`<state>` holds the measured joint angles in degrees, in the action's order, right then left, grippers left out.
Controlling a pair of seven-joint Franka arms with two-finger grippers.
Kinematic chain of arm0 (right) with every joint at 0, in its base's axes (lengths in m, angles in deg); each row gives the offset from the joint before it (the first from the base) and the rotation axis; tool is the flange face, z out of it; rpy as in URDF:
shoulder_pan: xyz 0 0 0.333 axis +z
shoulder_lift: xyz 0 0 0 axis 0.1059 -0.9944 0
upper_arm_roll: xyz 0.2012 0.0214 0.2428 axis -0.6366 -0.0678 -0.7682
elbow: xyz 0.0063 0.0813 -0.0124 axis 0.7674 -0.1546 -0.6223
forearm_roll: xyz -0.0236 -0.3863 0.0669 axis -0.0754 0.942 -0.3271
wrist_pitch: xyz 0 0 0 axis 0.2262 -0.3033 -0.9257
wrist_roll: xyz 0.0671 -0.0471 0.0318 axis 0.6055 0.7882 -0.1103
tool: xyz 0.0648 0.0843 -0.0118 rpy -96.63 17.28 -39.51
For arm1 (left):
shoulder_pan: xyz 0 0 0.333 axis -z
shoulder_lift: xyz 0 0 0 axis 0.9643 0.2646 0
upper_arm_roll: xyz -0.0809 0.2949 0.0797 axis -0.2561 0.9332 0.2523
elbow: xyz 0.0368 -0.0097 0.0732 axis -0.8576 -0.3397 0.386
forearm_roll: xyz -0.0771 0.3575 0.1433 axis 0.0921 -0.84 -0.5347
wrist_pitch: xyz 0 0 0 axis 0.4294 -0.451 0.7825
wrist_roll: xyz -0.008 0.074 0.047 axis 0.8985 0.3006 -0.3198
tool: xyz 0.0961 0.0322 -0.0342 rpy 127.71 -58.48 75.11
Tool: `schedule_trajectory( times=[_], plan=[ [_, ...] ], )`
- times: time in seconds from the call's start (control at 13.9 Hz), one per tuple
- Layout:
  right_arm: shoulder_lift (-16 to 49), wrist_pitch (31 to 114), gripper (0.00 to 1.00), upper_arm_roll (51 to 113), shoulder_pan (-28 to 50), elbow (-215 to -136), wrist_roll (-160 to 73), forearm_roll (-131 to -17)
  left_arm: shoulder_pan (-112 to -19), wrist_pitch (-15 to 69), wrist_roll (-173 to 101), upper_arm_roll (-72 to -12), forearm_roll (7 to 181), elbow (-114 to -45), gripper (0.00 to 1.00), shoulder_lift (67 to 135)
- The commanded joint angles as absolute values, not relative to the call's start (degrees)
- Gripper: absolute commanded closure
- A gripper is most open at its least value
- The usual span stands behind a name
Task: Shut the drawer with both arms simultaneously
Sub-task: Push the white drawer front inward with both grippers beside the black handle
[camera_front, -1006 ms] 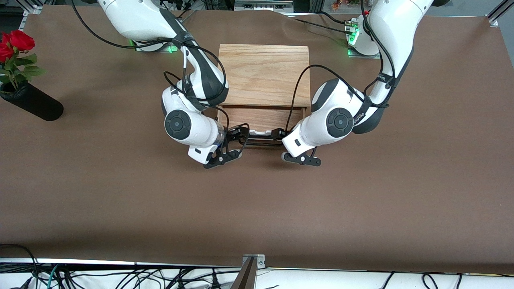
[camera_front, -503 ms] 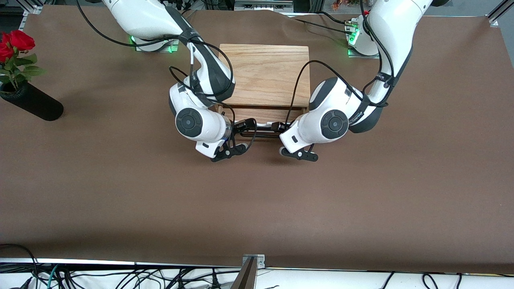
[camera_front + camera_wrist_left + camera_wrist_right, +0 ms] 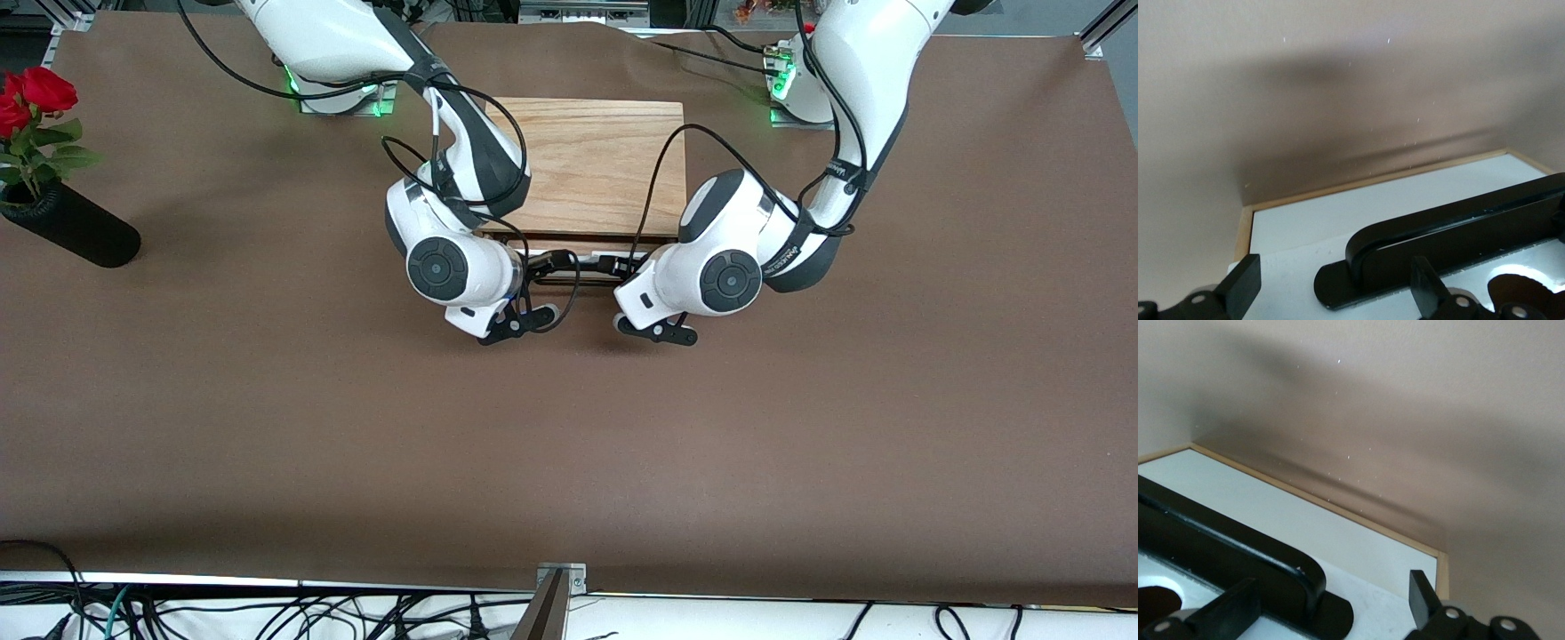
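The light-wood box (image 3: 594,160) stands midway between the arms' bases. Only a narrow strip of its drawer (image 3: 582,244) sticks out toward the front camera. Both grippers are at the drawer's white front panel (image 3: 1338,213), which also shows in the right wrist view (image 3: 1271,513). My left gripper (image 3: 610,265) is open, and its fingers (image 3: 1245,287) straddle one end of the black handle (image 3: 1445,233). My right gripper (image 3: 551,263) is open, and its fingers (image 3: 1421,593) straddle the other end of the handle (image 3: 1238,553). The handle (image 3: 580,277) spans between them.
A black vase (image 3: 76,229) with red roses (image 3: 31,93) stands near the right arm's end of the table. Brown mat (image 3: 569,444) covers the table toward the front camera. Loose cables (image 3: 267,613) run along the table's near edge.
Both grippers have moved toward the box with the drawer front. The drawer has slid in, and the open strip of tray has shrunk to a narrow band.
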<state>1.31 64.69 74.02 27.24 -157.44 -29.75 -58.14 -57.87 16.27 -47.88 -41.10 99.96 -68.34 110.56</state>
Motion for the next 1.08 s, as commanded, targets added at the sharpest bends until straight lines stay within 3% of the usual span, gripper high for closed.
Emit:
schedule_trajectory(
  times=[0.0,1.01],
  plan=[
    [1.22,62.52,0.0,74.03,27.58,-157.51,-28.89,-58.83,-57.43,11.51,-47.28,-41.35,103.81,-68.69,0.0,110.98],
    [1.14,57.67,0.0,74.03,27.58,-157.42,-28.98,-58.83,-57.95,7.45,-47.46,-41.44,105.13,-67.9,0.0,110.89]
  ],
)
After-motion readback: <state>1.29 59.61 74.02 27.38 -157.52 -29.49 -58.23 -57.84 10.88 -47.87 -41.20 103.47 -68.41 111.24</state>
